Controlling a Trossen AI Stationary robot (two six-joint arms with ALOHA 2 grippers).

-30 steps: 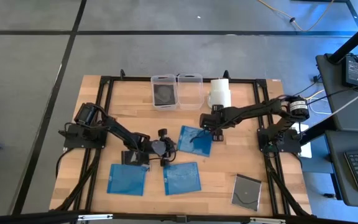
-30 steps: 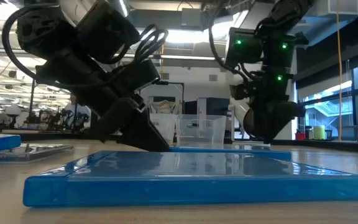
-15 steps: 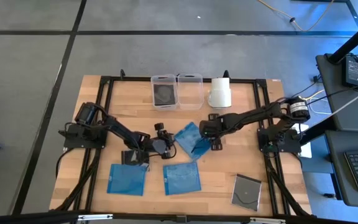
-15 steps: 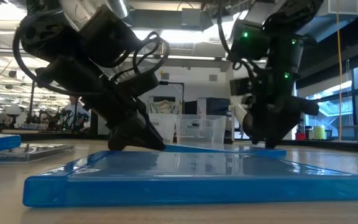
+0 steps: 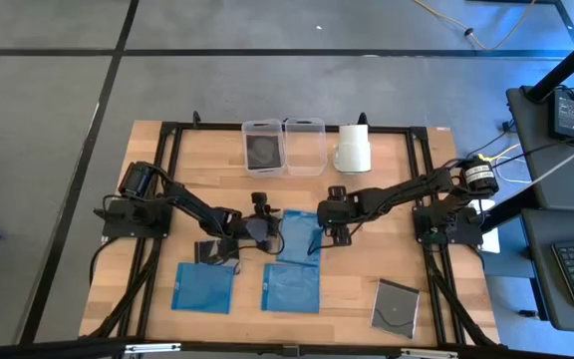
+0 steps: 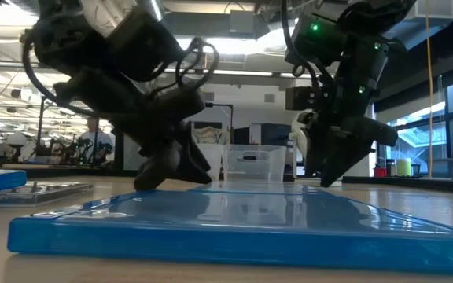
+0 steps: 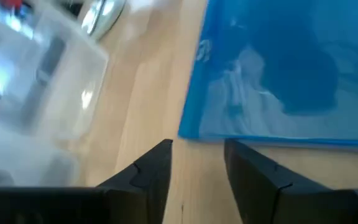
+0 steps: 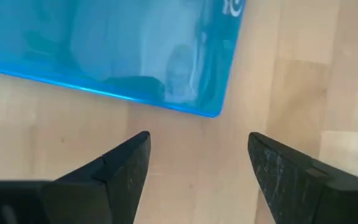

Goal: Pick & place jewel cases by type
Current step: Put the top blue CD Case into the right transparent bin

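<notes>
A translucent blue jewel case [image 5: 300,236] lies flat mid-table between my two grippers. My left gripper [image 5: 263,223] stands at its left edge, open by a narrow gap; in the left wrist view the case's edge [image 7: 278,134] lies just ahead of the gripper [image 7: 197,163]. My right gripper [image 5: 333,225] stands at the case's right edge, wide open, with the case's corner [image 8: 213,109] ahead of it. Two more blue cases [image 5: 203,287] [image 5: 291,287] lie nearer the near edge. One dark case [image 5: 397,306] lies near-right and another [image 5: 210,249] under the left arm.
Two clear bins stand at the far edge: the left one [image 5: 263,147] holds a dark case, and the right one [image 5: 304,147] is beside it. A white roll [image 5: 353,150] stands to their right. In the low view a blue case [image 6: 234,228] fills the foreground.
My right gripper has moved toward the table's left and near edges, along the middle blue case. That case has slid left and nearer and turned from slanted to square with the table. My left gripper has shifted slightly toward the far edge.
</notes>
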